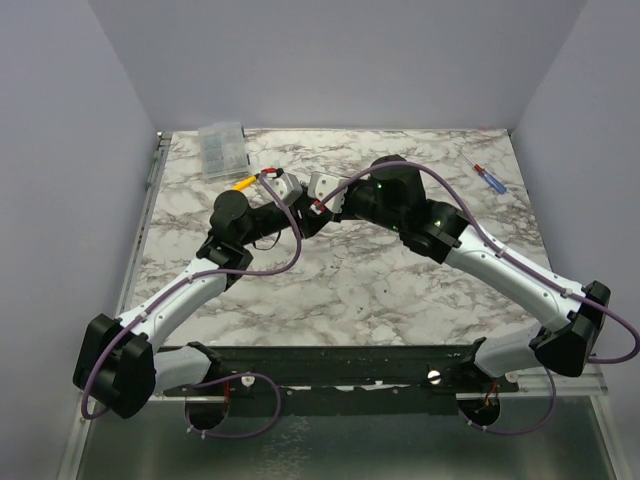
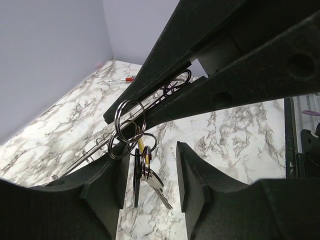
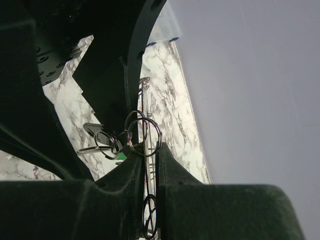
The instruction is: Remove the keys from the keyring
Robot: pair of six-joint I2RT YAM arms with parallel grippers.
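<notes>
My right gripper [image 1: 318,195] [image 3: 150,147] is shut on the keyring, which shows edge-on as a thin grey strip [image 3: 144,100] [image 2: 90,155] held above the table. Small split rings [image 2: 129,120] hang from it and carry the keys [image 2: 150,180]: a silver blade, a black head, a bit of yellow. A green tag [image 3: 120,156] and a black head [image 3: 95,131] show in the right wrist view. My left gripper [image 1: 285,188] [image 2: 152,150] is open, one finger on each side of the hanging keys. In the top view the bunch is hidden between the grippers.
A yellow-handled screwdriver [image 1: 243,183] lies just left of the grippers. A clear plastic box [image 1: 221,148] stands at the back left. A red-and-blue screwdriver [image 1: 487,178] [image 2: 122,79] lies at the back right. Grey walls close in the marble table [image 1: 340,290].
</notes>
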